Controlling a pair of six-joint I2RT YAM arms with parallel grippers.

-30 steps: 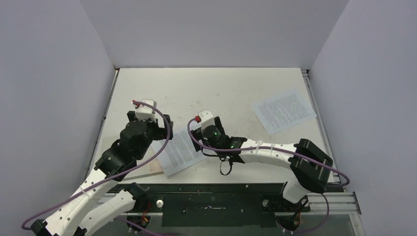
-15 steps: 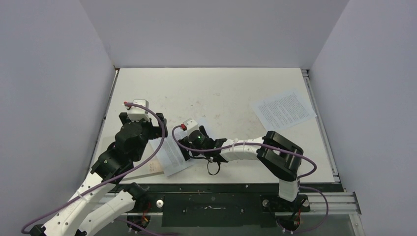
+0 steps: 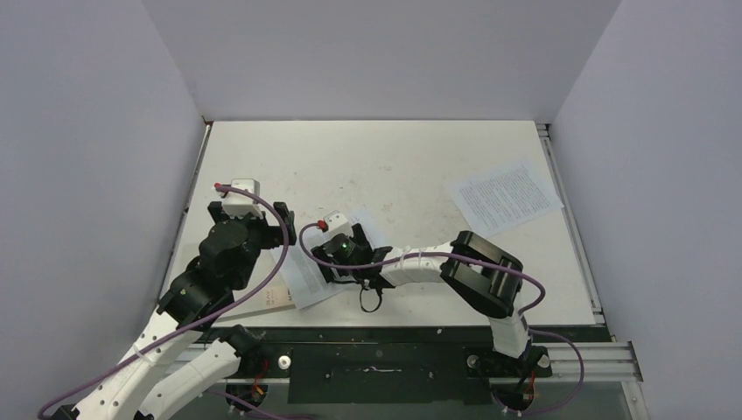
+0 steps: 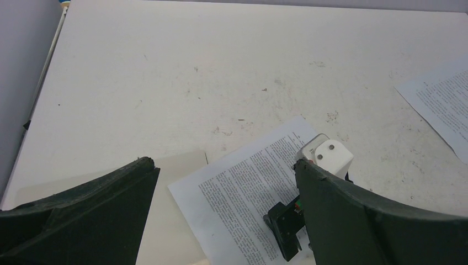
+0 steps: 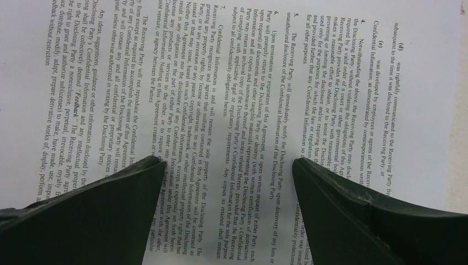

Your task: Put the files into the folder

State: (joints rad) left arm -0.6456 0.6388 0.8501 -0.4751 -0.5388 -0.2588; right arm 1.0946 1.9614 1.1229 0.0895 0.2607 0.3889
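While the right arm lay stretched across toward the near left of the table (image 3: 376, 157), we saw its right claw (image 5: 226, 161) poised low over one of the two files. This was the near sheet (image 3: 306, 280), which lay at an angle close to the near edge. In the right wrist view the two dark fingers (image 5: 353, 221) stood well apart, with rows of printed text showing plainly in the gap and nothing held there. The tips were very close to the paper, but we could not tell whether they actually touched it.

The left claw (image 4: 223, 164) was also spread wide and held nothing. It hung above the table just to the left of the right claw. From its own camera, the near sheet and the right wrist's white camera housing (image 4: 325, 155) showed between its fingers.

The folder (image 4: 165, 210) lay flat on the near left of the table with a pale cover facing up, and the top view showed small logos on it. The near sheet's left corner overlapped the folder's right side — it rested on top of the cover, not inside. The other file, the far sheet (image 3: 506, 197), lay by itself on the right side of the table, toward the far half, well apart from both claws and from the folder.
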